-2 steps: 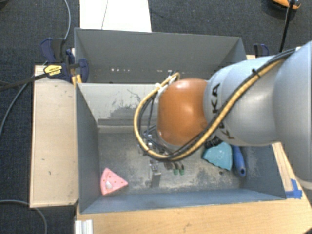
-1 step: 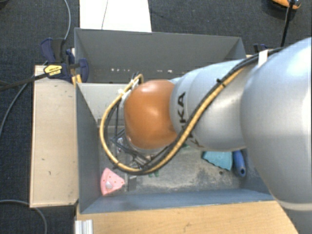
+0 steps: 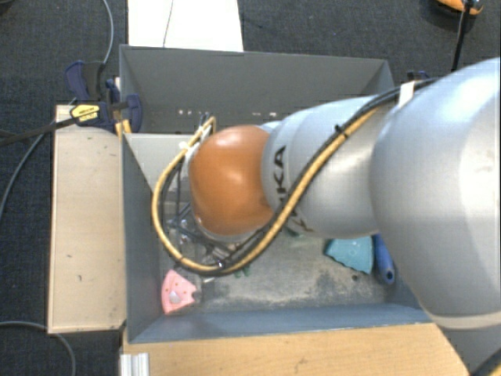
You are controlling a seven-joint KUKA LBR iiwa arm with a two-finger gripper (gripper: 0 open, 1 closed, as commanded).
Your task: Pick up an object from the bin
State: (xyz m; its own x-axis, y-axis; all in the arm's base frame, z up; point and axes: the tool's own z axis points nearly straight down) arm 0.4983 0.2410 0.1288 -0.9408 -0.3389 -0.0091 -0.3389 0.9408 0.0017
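My gripper (image 3: 197, 240) reaches down into the left half of the bin, mostly hidden under the arm's orange cover; just a bit of its dark body shows. A pink wedge-shaped thing with small holes (image 3: 178, 292) lies on the bin floor in the front left corner, just below and left of the gripper and apart from it. Whatever sits straight under the gripper is hidden.
A light blue flat thing (image 3: 350, 253) and a dark blue cylinder (image 3: 383, 262) lie at the bin's front right, partly under the arm. The arm with its yellow and black cables covers the middle and right of the bin.
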